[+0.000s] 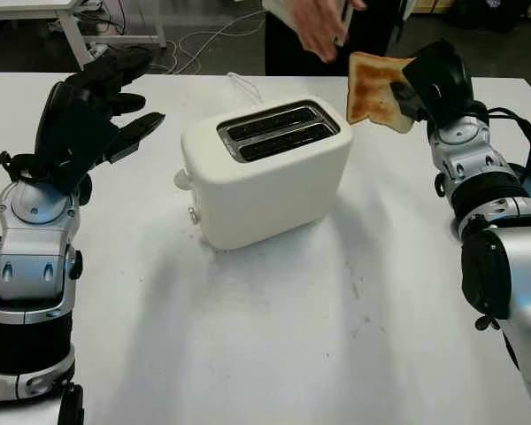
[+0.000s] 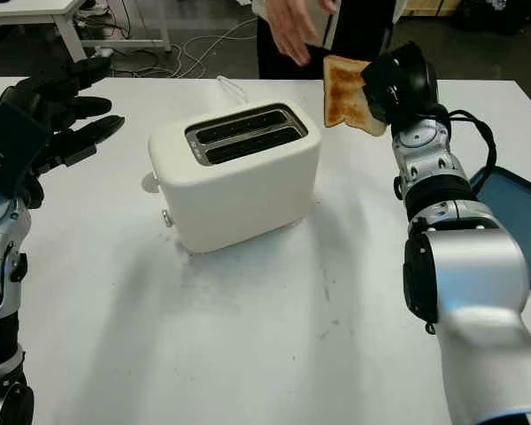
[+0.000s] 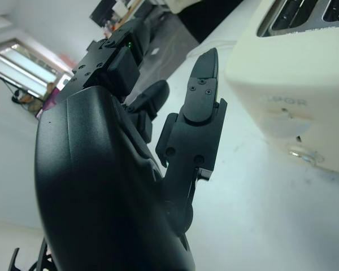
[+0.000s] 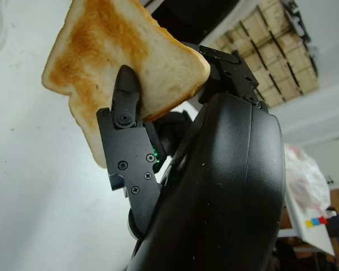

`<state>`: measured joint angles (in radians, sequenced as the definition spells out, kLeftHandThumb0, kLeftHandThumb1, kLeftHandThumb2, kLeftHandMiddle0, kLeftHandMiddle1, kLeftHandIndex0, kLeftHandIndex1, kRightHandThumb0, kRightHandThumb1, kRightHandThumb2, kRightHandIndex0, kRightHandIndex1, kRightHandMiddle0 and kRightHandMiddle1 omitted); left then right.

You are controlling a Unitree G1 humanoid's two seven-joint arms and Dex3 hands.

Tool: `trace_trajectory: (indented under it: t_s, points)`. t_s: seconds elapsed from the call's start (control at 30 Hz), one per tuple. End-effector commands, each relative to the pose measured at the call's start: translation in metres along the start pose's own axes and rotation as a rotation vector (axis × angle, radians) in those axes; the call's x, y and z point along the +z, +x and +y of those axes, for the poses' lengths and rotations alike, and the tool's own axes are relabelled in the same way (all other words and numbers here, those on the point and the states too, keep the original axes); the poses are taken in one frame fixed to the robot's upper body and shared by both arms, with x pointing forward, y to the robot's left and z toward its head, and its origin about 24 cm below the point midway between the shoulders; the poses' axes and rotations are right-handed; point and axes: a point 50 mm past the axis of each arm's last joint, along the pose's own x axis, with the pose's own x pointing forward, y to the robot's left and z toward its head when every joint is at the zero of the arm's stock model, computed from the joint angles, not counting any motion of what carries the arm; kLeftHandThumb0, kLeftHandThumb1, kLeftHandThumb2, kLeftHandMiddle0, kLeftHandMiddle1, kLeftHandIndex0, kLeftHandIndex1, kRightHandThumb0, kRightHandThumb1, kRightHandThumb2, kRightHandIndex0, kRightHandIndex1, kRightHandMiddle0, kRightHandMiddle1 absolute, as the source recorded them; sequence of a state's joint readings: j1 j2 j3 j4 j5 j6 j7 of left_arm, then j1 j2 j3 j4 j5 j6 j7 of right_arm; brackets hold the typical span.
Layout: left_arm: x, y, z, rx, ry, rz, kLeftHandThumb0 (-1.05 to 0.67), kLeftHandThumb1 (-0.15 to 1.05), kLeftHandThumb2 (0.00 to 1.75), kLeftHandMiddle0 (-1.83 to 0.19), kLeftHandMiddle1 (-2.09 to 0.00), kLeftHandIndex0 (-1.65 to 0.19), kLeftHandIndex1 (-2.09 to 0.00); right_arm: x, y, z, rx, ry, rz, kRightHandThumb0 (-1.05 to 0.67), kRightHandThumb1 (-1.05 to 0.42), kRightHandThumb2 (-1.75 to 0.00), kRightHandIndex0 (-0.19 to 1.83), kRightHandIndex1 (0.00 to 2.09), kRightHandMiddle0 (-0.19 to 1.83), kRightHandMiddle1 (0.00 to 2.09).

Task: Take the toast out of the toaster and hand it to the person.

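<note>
A browned slice of toast (image 1: 373, 91) is held upright in the air, to the right of and behind the cream toaster (image 1: 265, 173). My right hand (image 1: 425, 81) is shut on the toast (image 4: 124, 56), pinching its edge between the fingers (image 4: 126, 107). A person's hand (image 1: 320, 28) reaches down from the far side of the table, just above and left of the slice, without touching it. Both toaster slots (image 1: 279, 133) look dark and hold nothing. My left hand (image 1: 93, 106) hovers open to the left of the toaster (image 3: 296, 84).
The toaster stands mid-table on the white tabletop (image 1: 274, 336), its white cord (image 1: 245, 86) trailing back. A blue tray (image 2: 518, 217) lies at the right edge beside my right arm. The person stands behind the far table edge.
</note>
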<state>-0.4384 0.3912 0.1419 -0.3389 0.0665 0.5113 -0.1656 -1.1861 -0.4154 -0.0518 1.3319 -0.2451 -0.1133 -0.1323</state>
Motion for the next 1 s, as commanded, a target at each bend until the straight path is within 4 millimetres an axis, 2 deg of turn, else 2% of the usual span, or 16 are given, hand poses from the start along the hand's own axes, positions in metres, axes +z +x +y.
trace_trajectory:
  t_s: [0.0,0.1,0.23,0.37,0.5,0.67,0.97]
  points:
    - [-0.002,-0.0024,0.0017,0.005,0.007,-0.003,-0.24,0.92,0.08,-0.26,-0.79,-0.53,-0.08,-0.0027,0.0,-0.0019,-0.001,-0.002,0.016,-0.1,-0.92,-0.45,0.51,1.75,0.09,1.72]
    - [-0.0016,-0.0024,0.0016,0.007,0.005,0.0,-0.24,0.92,0.08,-0.26,-0.79,-0.53,-0.08,-0.0027,-0.0002,-0.002,-0.004,-0.014,0.008,-0.12,-0.92,-0.44,0.59,1.75,0.17,1.74]
    - [-0.0017,-0.0023,0.0015,0.008,-0.005,0.001,-0.23,0.92,0.08,-0.25,-0.79,-0.53,-0.08,-0.0022,-0.0005,-0.0019,-0.011,0.005,-0.004,-0.06,-0.92,-0.43,0.56,1.75,0.12,1.74]
    - [-0.0017,-0.0021,0.0019,0.008,-0.009,0.002,-0.23,0.92,0.08,-0.25,-0.78,-0.53,-0.08,-0.0019,-0.0007,-0.0017,-0.023,0.002,-0.011,-0.06,-0.92,-0.4,0.57,1.75,0.14,1.61]
    - [-0.0021,-0.0021,0.0028,0.008,-0.019,-0.002,-0.25,0.92,0.07,-0.24,-0.78,-0.52,-0.07,-0.0028,-0.0006,-0.0011,-0.004,0.009,0.001,-0.09,-0.92,-0.42,0.56,1.75,0.15,1.73]
    - [-0.0025,-0.0023,0.0029,0.011,-0.021,-0.002,-0.24,0.92,0.07,-0.25,-0.78,-0.52,-0.07,-0.0023,-0.0002,-0.0012,-0.004,-0.012,0.008,-0.12,-0.92,-0.43,0.51,1.75,0.11,1.7]
    - [-0.0027,-0.002,0.0033,0.006,-0.015,-0.006,-0.24,0.92,0.07,-0.25,-0.78,-0.52,-0.07,0.0,-0.0003,0.0001,-0.002,-0.004,-0.013,-0.12,-0.92,-0.4,0.58,1.75,0.18,1.75]
